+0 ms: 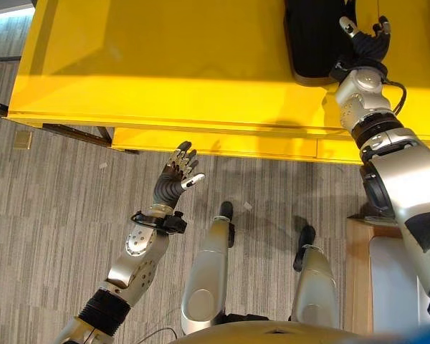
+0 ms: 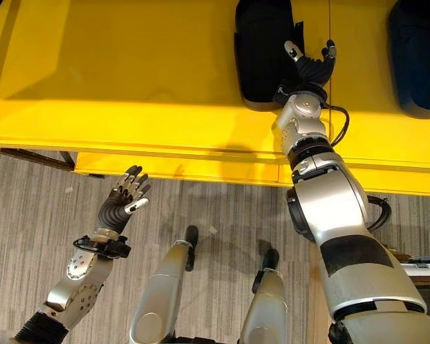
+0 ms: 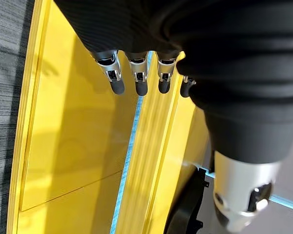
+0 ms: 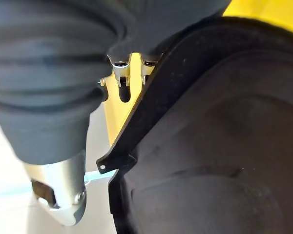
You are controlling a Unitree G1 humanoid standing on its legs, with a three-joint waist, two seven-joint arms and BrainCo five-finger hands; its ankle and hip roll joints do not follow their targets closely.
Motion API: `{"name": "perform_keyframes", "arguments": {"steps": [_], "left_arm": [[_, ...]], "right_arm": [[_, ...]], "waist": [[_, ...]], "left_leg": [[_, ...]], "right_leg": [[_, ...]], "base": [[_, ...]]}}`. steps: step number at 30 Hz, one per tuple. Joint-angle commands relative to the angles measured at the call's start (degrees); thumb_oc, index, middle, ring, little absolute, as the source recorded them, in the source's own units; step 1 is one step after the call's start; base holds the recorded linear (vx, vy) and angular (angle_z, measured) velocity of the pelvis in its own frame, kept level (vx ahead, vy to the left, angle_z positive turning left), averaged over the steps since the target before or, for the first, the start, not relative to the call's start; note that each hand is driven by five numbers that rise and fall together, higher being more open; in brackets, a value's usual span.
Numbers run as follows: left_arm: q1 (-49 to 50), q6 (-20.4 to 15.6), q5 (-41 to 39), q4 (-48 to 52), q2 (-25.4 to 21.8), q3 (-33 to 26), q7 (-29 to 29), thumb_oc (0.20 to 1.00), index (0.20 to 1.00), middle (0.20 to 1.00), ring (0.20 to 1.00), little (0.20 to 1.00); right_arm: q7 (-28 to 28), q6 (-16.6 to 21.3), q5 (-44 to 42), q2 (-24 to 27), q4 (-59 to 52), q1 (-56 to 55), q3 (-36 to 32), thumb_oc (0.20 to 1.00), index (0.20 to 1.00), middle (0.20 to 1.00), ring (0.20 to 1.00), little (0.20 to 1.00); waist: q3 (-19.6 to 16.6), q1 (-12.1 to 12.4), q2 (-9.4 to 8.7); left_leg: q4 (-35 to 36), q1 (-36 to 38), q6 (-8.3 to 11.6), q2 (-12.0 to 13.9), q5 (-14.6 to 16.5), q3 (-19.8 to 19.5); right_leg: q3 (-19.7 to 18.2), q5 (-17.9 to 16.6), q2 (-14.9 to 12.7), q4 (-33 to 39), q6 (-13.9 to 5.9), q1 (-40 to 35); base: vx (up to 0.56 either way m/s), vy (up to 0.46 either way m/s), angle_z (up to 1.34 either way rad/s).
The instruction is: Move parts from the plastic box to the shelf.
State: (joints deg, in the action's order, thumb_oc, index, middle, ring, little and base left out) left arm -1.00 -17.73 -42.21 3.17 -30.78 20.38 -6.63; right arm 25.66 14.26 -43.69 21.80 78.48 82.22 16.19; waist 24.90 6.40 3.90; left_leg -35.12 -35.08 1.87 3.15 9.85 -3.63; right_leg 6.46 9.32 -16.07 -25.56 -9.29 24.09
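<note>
The right hand (image 2: 312,66), fingers spread and gripping nothing, rests beside the black part (image 2: 261,50) on the yellow shelf (image 2: 129,86), apparently just set down; the left hand (image 2: 122,197) hangs open, idle.

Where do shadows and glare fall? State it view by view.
Left eye view: yellow shelf shaded at the back, bright along its front. Left wrist view: broad shadow along the shelf past the left hand. Right wrist view: black part dull, faint sheen.

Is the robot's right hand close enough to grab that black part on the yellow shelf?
Probably yes: the right hand is open right beside the black part on the yellow shelf, with nothing between them.
</note>
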Motion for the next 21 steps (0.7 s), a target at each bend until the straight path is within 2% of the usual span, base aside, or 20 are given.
{"name": "perform_keyframes", "arguments": {"steps": [1,21], "left_arm": [[-0.3,-2.9,-0.9,5.3,-2.0,-0.8,-0.2,1.0,1.0,1.0,1.0,1.0],[0.2,-2.9,-1.3,5.4,-2.3,-0.6,0.3,1.0,1.0,1.0,1.0,1.0]], "right_arm": [[-0.5,1.6,-0.8,-0.9,-3.0,-1.6,-0.8,1.0,1.0,1.0,1.0,1.0],[-1.5,1.5,-3.3,-3.2,-1.3,-2.8,-2.4,1.0,1.0,1.0,1.0,1.0]], "waist": [[1.3,1.7,-1.32],[1.8,2.1,-1.12]], "left_leg": [[-0.9,-2.1,3.03,3.0,-1.8,-2.2],[-1.1,-2.4,2.81,2.8,-1.9,-2.2]], "right_leg": [[-1.4,0.9,0.2,-7.8,2.34,-0.3],[-1.2,1.2,0.2,-8.6,2.53,0.3]], "base": [[0.0,0.0,0.0],[0.0,0.0,0.0]]}}
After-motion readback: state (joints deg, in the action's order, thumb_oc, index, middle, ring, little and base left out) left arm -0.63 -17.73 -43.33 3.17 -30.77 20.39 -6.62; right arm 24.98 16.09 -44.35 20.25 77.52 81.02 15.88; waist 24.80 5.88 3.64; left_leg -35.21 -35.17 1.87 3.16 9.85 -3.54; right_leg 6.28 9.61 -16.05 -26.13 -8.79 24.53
